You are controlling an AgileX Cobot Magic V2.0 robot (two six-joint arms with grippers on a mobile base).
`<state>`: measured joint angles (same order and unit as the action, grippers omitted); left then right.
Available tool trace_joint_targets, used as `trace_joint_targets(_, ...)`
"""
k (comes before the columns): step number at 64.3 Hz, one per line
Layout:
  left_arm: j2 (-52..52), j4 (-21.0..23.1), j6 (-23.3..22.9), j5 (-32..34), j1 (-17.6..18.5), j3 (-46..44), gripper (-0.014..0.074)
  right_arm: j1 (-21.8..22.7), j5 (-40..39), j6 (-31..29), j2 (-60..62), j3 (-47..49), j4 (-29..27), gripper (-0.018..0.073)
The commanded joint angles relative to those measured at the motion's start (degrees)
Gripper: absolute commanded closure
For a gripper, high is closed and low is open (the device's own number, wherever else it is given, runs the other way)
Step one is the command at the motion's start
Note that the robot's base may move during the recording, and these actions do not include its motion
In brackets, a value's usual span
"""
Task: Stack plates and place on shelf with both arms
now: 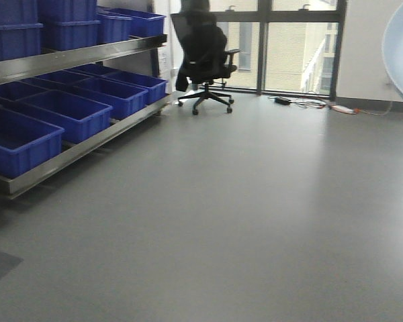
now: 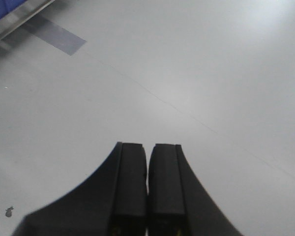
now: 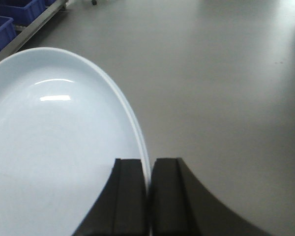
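Right of the shelf [image 1: 74, 58], a glossy, probably slippery plate [image 3: 54, 137] is rim-clamped in the right pincer [image 3: 148, 196]; left pincer [image 2: 147, 187] clenched empty

Body: left matte-black two-finger gripper [image 2: 147, 147], with flat rectangular pads, squared tips, outer sides flaring in smooth curves toward 6 o'clock. Also right matte-black two-finger gripper [image 3: 149, 162], identical build and finish.
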<state>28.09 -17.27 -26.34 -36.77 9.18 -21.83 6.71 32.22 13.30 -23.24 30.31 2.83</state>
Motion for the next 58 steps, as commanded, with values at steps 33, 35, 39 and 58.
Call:
trace_joint_targets(33,0.1,-0.5,-0.5,3.6,-0.1,-1.7,0.0500,0.2,-5.5,-0.1,-0.1,1.7,0.2,0.0508)
trace_joint_targets(35,0.1,-0.5,-0.5,3.6,-0.1,-1.7,0.0499,0.2,-5.5,-0.1,-0.1,1.7,0.2,0.0508)
trace_joint_targets(39,0.1,-0.5,-0.5,3.6,-0.1,-1.7,0.0500,0.2,-5.5,-0.1,-0.1,1.7,0.2,0.0508)
trace_joint_targets(58,0.1,-0.5,-0.5,3.6,-0.1,-1.7,0.0499,0.2,-5.5,-0.1,-0.1,1.7,0.2,0.0508)
